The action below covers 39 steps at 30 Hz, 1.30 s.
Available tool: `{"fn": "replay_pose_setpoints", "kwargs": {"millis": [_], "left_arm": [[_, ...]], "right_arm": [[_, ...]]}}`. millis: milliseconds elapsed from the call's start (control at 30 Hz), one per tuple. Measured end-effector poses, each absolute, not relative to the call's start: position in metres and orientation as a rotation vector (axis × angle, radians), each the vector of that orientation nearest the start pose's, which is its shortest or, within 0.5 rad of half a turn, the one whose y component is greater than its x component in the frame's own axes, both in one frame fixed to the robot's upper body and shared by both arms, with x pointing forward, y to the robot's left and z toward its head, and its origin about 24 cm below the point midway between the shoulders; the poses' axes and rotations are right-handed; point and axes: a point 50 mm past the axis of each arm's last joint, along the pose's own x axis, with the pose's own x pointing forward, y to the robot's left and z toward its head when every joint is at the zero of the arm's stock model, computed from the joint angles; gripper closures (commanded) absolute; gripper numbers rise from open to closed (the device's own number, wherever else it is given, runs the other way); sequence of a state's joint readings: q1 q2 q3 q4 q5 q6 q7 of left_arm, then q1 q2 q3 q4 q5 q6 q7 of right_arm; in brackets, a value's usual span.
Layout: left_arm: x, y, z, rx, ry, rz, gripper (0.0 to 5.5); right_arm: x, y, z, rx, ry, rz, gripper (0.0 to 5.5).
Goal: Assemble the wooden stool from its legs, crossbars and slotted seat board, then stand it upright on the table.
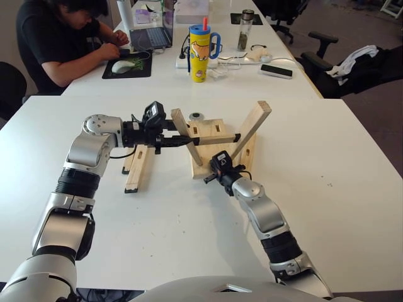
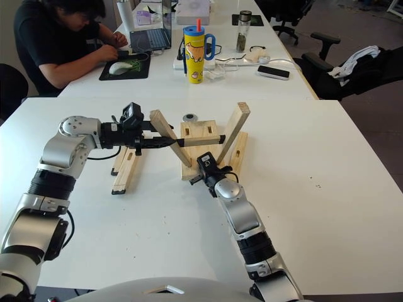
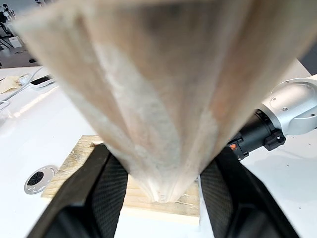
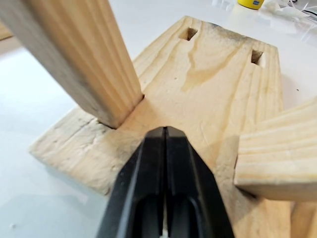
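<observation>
Right gripper, pinched shut, sits over the near edge of the seat board, which lies flat mid-way across the bench, well clear of every edge. A left leg, clamped in the left gripper, and a right leg rise tilted from it, one crossbar between them. Two loose wooden bars lie to the left.
</observation>
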<state>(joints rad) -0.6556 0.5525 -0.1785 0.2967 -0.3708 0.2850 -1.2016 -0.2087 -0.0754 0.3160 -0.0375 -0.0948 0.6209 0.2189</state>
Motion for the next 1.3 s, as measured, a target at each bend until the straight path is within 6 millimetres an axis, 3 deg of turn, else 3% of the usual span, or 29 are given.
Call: {"fn": "replay_pose_setpoints", "kwargs": {"millis": [133, 233, 400, 533, 633, 767, 833, 1000, 1100, 1167, 1233, 1300], "left_arm": [[0.322, 0.158, 0.143, 0.186, 0.140, -1.257, 2.85], [0.317, 0.161, 0.121, 0.127, 0.235, -1.220, 2.39], [0.314, 0.184, 0.133, 0.171, 0.222, -1.164, 1.68], [0.303, 0.221, 0.143, 0.086, 0.238, -1.114, 2.03], [0.306, 0.239, 0.183, -0.147, 0.053, -1.057, 2.51], [0.319, 0.221, 0.241, -0.496, -0.299, -1.095, 3.19], [0.318, 0.199, 0.274, -0.638, -0.450, -1.153, 3.58], [0.306, 0.175, 0.290, -0.628, -0.467, -1.193, 4.38], [0.307, 0.161, 0.284, -0.550, -0.391, -1.191, 4.84], [0.310, 0.144, 0.256, -0.437, -0.217, -1.174, 5.18], [0.313, 0.127, 0.211, -0.338, -0.007, -1.142, 5.49], [0.310, 0.121, 0.206, -0.232, -0.006, -1.125, 5.49]], "right_arm": [[0.267, -0.076, 0.039, -0.264, 0.408, 0.498, 5.50], [0.267, -0.074, 0.041, -0.258, 0.399, 0.511, 5.50], [0.267, -0.073, 0.041, -0.253, 0.400, 0.516, 5.50], [0.266, -0.073, 0.041, -0.250, 0.401, 0.517, 5.50], [0.266, -0.073, 0.041, -0.237, 0.403, 0.514, 5.50], [0.266, -0.071, 0.040, -0.211, 0.401, 0.518, 5.50], [0.265, -0.068, 0.040, -0.205, 0.403, 0.532, 5.50], [0.266, -0.067, 0.039, -0.204, 0.405, 0.541, 5.50], [0.266, -0.066, 0.039, -0.197, 0.404, 0.544, 5.50], [0.266, -0.066, 0.041, -0.198, 0.395, 0.544, 5.50], [0.266, -0.065, 0.041, -0.195, 0.387, 0.547, 5.50], [0.266, -0.064, 0.040, -0.194, 0.393, 0.548, 5.50]]}}
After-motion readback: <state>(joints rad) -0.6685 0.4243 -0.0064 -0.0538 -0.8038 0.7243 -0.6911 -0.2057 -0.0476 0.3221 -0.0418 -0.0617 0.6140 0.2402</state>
